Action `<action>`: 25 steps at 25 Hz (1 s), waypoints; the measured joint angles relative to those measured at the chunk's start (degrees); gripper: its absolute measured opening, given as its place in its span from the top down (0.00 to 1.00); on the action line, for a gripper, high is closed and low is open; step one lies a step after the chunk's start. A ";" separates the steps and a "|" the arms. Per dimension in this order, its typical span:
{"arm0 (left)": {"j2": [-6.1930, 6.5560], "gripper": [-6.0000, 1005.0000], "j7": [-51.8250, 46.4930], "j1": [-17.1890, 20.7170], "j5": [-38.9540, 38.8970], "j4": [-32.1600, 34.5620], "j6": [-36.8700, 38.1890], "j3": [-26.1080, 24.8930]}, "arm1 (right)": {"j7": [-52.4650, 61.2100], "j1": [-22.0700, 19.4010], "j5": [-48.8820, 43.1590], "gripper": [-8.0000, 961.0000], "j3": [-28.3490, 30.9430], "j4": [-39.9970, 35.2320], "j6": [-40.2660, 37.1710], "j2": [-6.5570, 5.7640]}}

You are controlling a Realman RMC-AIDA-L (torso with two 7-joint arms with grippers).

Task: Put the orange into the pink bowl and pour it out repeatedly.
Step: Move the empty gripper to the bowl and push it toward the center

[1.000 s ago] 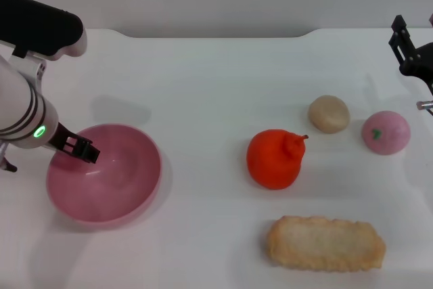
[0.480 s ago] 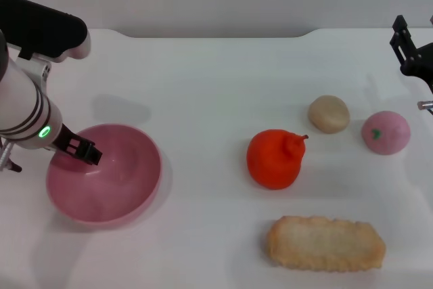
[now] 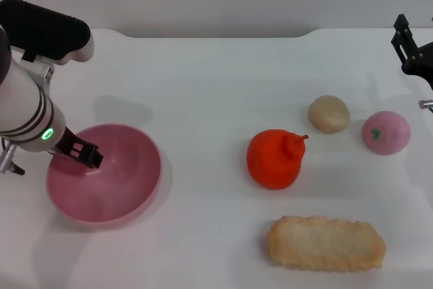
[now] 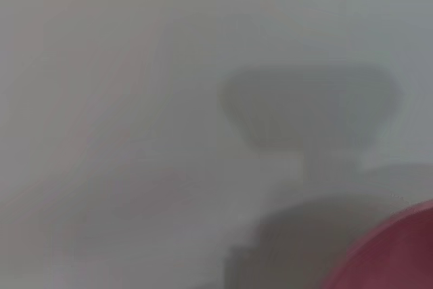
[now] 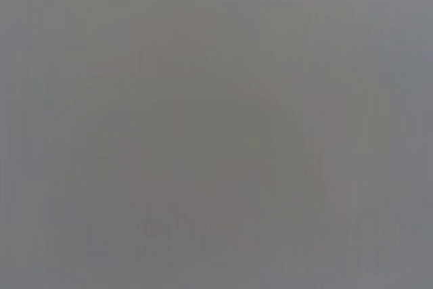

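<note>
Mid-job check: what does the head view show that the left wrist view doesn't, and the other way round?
Only the head view shows the orange on the table right of the pink bowl, the beige lump, the pink ball, the flat biscuit-like piece, the left end effector at the bowl's rim, and the right end effector at the far right edge. Only the left wrist view shows nothing extra beyond a shadow. Both share the bowl's edge and white tabletop.
</note>
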 joint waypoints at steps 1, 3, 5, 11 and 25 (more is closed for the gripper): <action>0.04 0.24 0.11 -0.05 -0.29 0.00 -0.12 -0.04 | 0.00 -0.05 0.00 0.39 0.04 -0.08 -0.01 -0.01; 0.21 0.27 0.70 -0.19 -1.41 0.02 -0.28 -0.24 | 0.00 -0.08 0.00 0.39 0.07 -0.13 -0.05 -0.02; 0.24 0.32 0.98 -0.25 -1.54 0.02 -0.28 -0.20 | 0.00 -0.09 0.00 0.39 0.05 -0.14 -0.12 -0.03; 0.15 0.49 1.83 -0.75 -2.15 -0.86 -0.26 0.16 | 0.00 -0.12 0.00 0.39 -0.12 -0.14 -0.11 -0.04; 0.03 0.82 2.97 -1.67 -3.69 -0.08 2.09 -0.70 | 0.36 -0.26 0.01 0.39 -0.44 -1.60 2.48 -0.05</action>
